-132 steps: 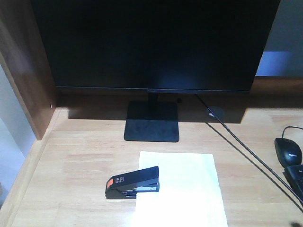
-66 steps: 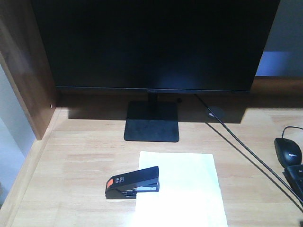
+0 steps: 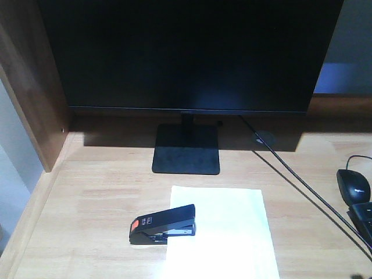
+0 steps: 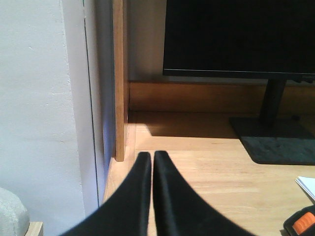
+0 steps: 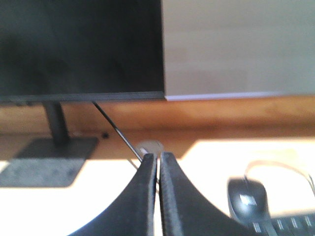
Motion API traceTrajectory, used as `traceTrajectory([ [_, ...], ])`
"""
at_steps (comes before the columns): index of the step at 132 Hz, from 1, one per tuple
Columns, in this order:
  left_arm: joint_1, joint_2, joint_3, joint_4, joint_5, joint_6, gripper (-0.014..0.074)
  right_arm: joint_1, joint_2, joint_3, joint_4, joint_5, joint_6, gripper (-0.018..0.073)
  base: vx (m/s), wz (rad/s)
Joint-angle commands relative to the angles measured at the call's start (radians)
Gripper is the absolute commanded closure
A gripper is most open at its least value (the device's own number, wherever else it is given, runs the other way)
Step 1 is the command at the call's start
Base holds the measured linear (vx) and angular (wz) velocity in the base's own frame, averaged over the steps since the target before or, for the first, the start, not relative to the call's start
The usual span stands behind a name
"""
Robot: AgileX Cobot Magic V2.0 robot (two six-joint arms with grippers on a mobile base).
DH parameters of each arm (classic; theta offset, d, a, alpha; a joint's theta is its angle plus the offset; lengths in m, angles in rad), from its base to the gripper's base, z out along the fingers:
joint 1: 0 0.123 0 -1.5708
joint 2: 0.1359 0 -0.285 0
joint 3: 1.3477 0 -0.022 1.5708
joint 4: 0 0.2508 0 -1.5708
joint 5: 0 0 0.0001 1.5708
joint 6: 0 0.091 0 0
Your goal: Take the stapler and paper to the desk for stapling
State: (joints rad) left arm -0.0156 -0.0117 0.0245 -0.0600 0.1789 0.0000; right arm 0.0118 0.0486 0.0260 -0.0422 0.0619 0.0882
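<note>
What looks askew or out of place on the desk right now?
Nothing stands out. The stapler sits upright with its front end over the left edge of the paper, which lies flat on the desk. No spill or damage shows.

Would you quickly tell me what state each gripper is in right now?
Left gripper: closed, jaws together, holding nothing.
Right gripper: closed, jaws together, holding nothing.

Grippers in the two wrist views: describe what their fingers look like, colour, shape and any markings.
The left gripper has two plain black fingers that are broad at the base and curve inward to narrow tips. The right gripper has matching black fingers of the same tapering shape. No markings, cables or labels show on either pair.
</note>
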Motion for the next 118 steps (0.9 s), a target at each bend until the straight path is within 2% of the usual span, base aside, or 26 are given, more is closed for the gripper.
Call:
traceTrajectory([
  [1,0.001,-0.016,0.01,-0.01,-0.073,-0.008,0.0603,-0.006,-0.066,0.006,-0.007,-0.016,-0.01,0.0565,0.0,0.0],
  [118,0.001,-0.016,0.01,-0.01,-0.071,-0.008,0.0603,-0.002,-0.069,0.006,-0.023,0.006,-0.018,0.0565,0.0,0.0],
])
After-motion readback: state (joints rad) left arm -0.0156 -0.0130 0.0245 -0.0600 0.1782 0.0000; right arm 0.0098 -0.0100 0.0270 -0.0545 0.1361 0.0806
